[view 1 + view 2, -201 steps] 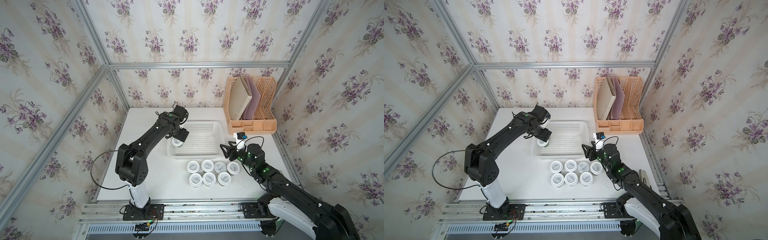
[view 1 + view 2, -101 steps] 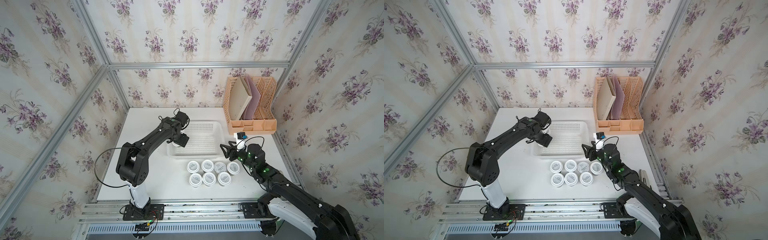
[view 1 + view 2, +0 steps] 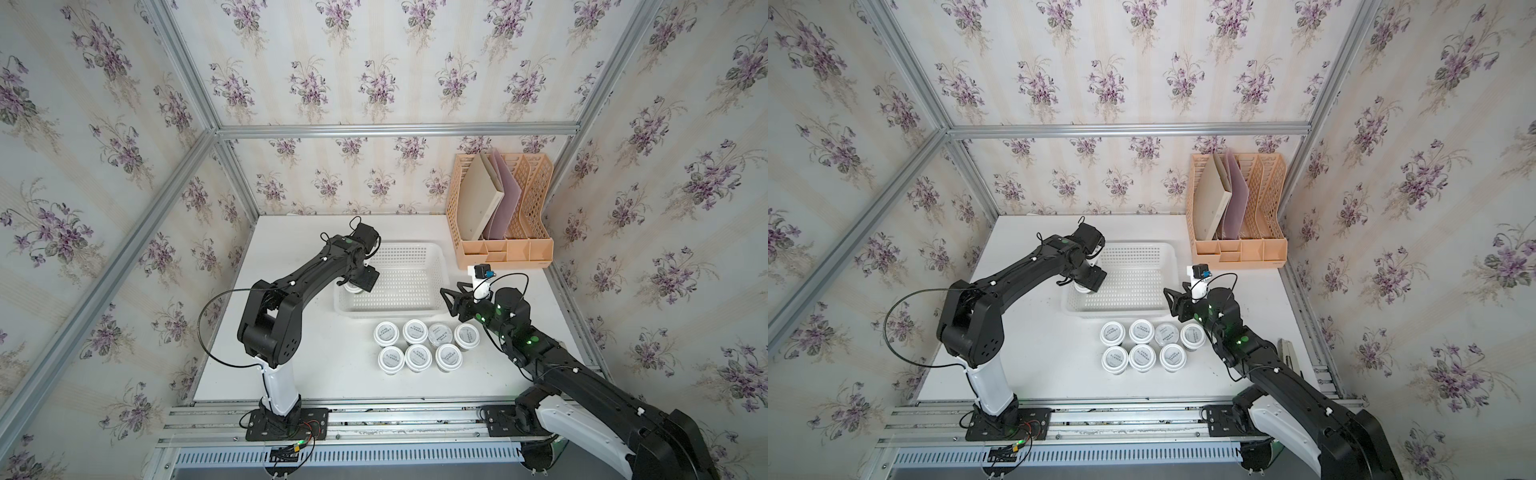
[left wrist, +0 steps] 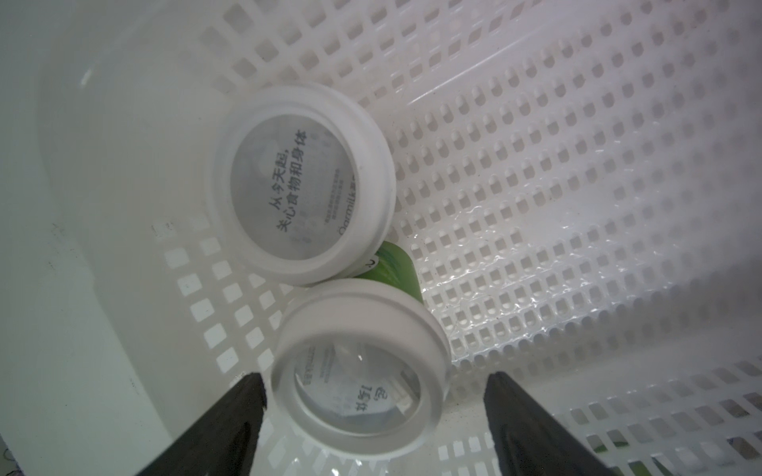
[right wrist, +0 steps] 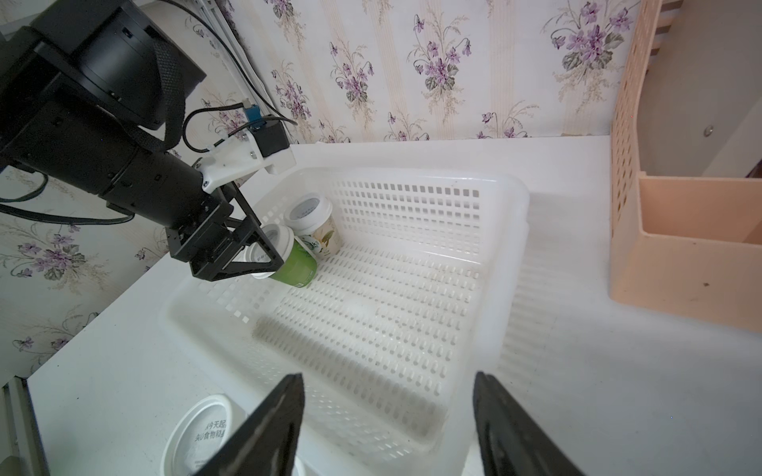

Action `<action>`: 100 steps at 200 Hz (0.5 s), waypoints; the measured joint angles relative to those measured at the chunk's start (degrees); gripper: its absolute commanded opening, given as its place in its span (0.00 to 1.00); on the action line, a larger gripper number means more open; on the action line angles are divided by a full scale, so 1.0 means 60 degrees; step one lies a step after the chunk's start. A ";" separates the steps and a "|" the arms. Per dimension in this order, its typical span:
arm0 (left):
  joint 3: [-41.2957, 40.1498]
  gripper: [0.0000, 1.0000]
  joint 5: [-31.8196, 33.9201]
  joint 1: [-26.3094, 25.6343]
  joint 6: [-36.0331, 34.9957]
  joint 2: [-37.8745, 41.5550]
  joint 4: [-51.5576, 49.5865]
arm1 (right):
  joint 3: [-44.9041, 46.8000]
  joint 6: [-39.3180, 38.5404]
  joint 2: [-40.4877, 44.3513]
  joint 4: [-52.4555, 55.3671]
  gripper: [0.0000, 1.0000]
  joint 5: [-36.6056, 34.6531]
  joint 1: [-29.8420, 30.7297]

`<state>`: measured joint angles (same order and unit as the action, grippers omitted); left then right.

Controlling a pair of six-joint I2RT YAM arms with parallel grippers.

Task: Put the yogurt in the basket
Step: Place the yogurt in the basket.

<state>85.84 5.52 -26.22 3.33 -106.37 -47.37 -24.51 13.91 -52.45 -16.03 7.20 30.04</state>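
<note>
A white table (image 3: 324,365) holds a shallow white basket (image 3: 407,286) and a peach file rack (image 3: 498,249) at the back right.

In both top views the left gripper (image 3: 354,286) covers the basket's left end, and only a sliver of a white lid shows under it. The wrist views show two yogurt cups there, touching each other. The left wrist view shows mostly their round lids. The right wrist view shows their sides.

The standing cup (image 5: 313,222), with a pale body, is upright against the wall, lid up. The leaning cup (image 5: 295,263), with a green body, is tilted: its axis slants, with the lid toward the left gripper and the base on the basket floor.

The left gripper's jaws are spread wider than the leaning cup's lid (image 4: 358,366). One of its fingers (image 4: 231,424) is just beside the lid, and the other stands clear.

Seven cups (image 3: 419,357) stand upright on the table in front of the basket, four behind three.

The right gripper (image 3: 451,301) hangs by the basket's right end, jaws wide apart and holding nothing.
</note>
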 measured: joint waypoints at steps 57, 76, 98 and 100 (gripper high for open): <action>0.0000 0.81 -0.0135 0.0044 -0.0022 -0.0149 0.0025 | 0.0000 0.0000 0.0011 0.0000 0.70 0.0000 0.0000; -0.0007 0.80 -0.0142 0.0044 -0.0018 -0.0153 0.0036 | 0.0000 0.0000 0.0022 0.0000 0.70 0.0000 0.0000; -0.0022 0.79 -0.0178 0.0044 -0.0011 -0.0153 0.0033 | 0.0000 -0.0004 0.0036 0.0000 0.70 0.0000 0.0000; -0.0022 0.79 -0.0178 0.0044 -0.0015 -0.0153 0.0033 | 0.0000 -0.0004 0.0036 0.0000 0.70 0.0000 0.0000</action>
<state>85.71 4.45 -25.96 3.25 -107.28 -47.18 -24.51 13.89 -52.23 -16.03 7.20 30.04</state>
